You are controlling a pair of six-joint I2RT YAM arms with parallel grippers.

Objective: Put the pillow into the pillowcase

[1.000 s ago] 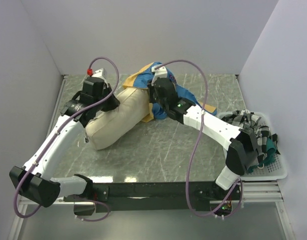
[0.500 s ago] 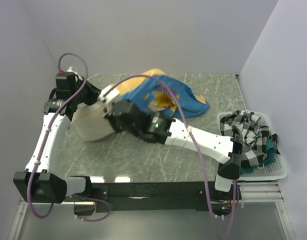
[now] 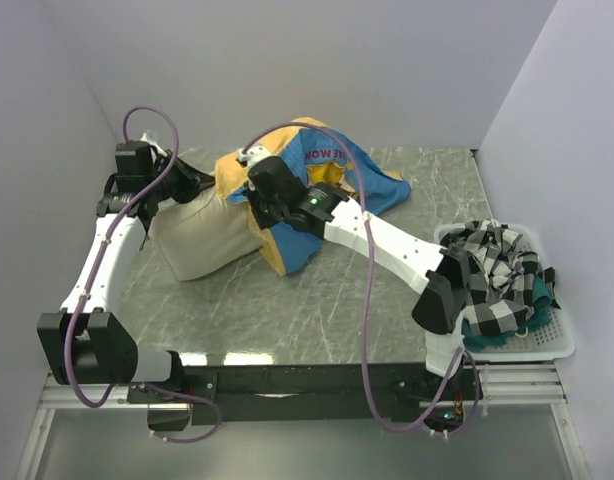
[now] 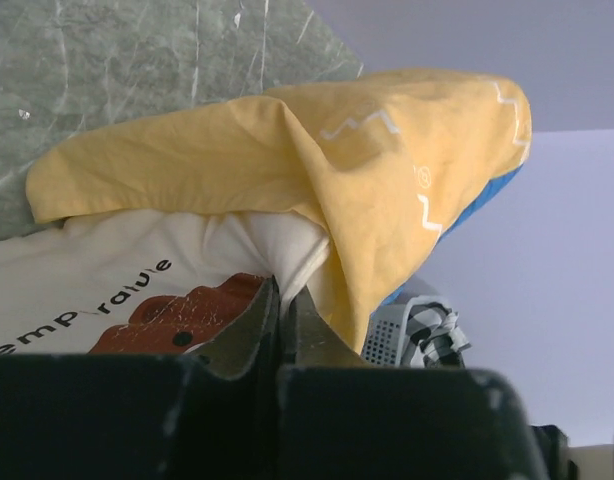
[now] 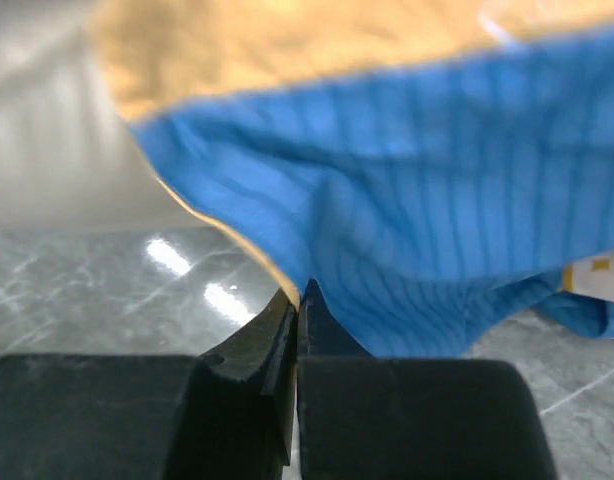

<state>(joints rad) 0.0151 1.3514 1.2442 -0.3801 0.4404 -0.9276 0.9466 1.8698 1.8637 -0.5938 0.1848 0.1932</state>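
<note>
With the left claw (image 4: pixel 285 292) pinching the cream-white quilted pillow (image 4: pixel 97 290) and the right claw (image 5: pixel 298 298) clamping the mustard-and-blue fabric pillowcase (image 5: pixel 417 220), sleeving looks partway; next, the mouth must slide farther along.

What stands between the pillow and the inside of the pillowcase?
Nothing visible does. The open edge of the pillowcase lies over one end of the pillow. The right gripper pinches that edge, and the left gripper pinches the pillow.
</note>
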